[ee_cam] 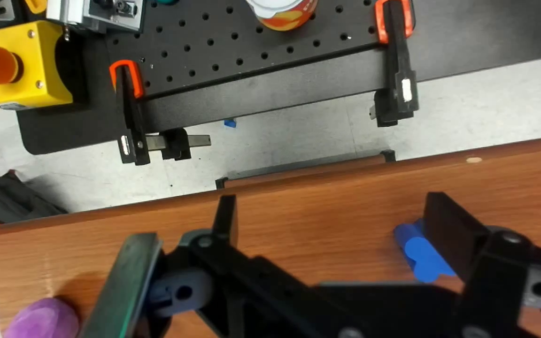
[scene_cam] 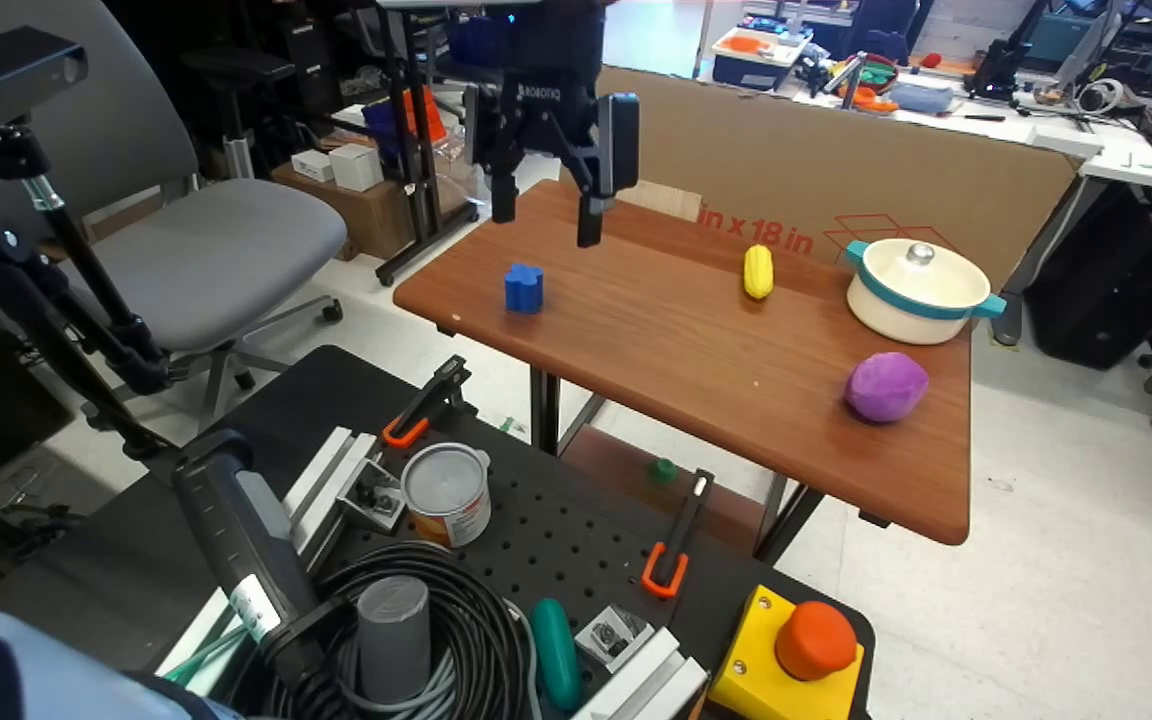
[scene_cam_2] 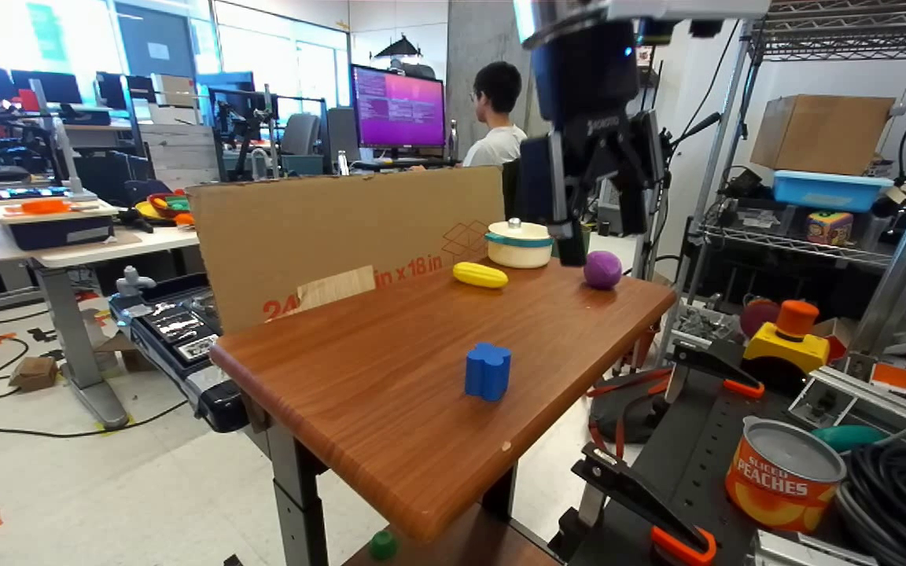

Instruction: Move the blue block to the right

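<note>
Worktop (scene_cam: 656, 310) crosses mid-frame in an exterior view, likely set there for reach. Hand (scene_cam: 546, 212), top middle: 2 jaws wide apart, nothing between, pointing down; probably held high to line up before descending. Block (scene_cam: 524, 290), left of centre on the worktop, upright, untouched; spot probably leaves room for rightward travel. Looks plain deep blue, lobed sides, flower-like top.

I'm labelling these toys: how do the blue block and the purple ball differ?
The blue block has a flat top and lobed sides, whereas the purple ball is roundish. The block is blue; the ball, purple. Both rest on the wooden table, apart from the gripper.
</note>
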